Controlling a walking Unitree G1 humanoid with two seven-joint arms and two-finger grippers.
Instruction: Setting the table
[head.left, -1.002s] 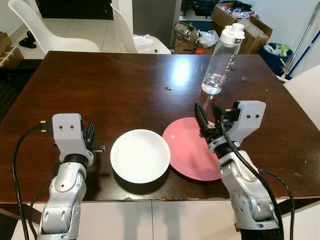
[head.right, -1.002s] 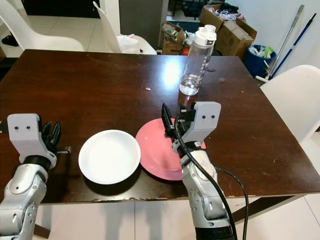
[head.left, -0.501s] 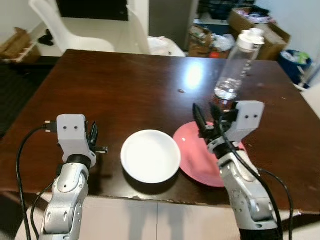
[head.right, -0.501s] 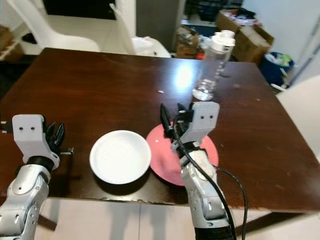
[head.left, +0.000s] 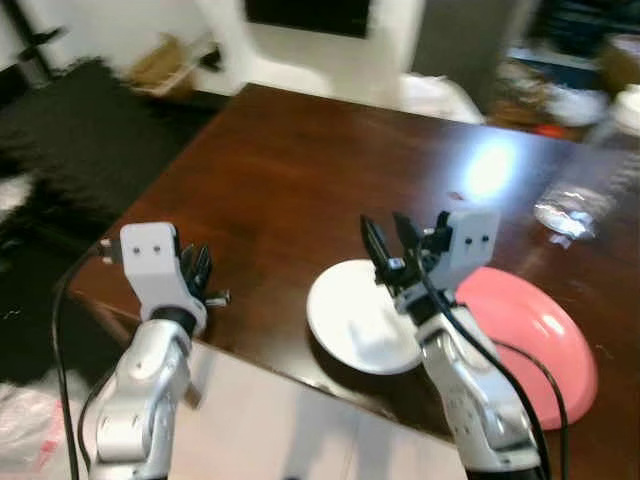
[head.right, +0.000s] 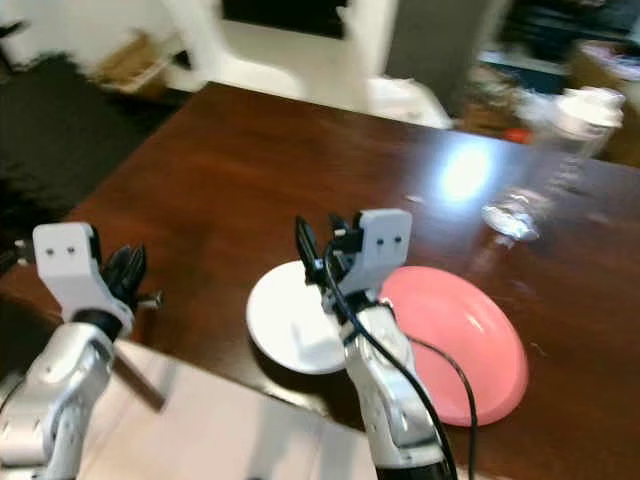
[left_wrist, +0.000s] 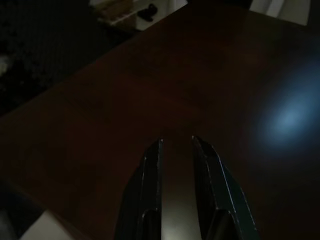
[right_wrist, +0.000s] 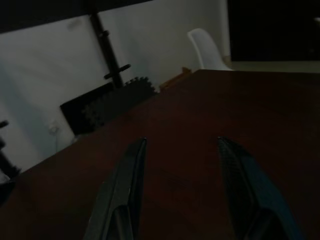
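Observation:
A white bowl (head.left: 355, 322) sits near the table's front edge, and a pink plate (head.left: 530, 335) lies just to its right. Held above the bowl's far rim, my right gripper (head.left: 385, 230) is open with nothing between its fingers. The right wrist view has the same gripper (right_wrist: 181, 140) spread wide over dark tabletop. Near the table's front left corner my left gripper (head.left: 197, 268) hovers; the left wrist view shows this gripper (left_wrist: 176, 142) open by a narrow gap and empty. A clear water bottle (head.right: 545, 160) stands blurred at the far right.
The dark wooden table (head.left: 300, 170) runs away from me, its left corner close to my left arm. A black floor mat (head.left: 90, 120) lies beyond the table's left side. A white chair (right_wrist: 207, 47) stands at the far end. The head views are blurred.
The whole picture has swung left and blurred, so the camera turned. My right gripper, earlier over the pink plate, is now over the white bowl. Bowl and plate lie as before.

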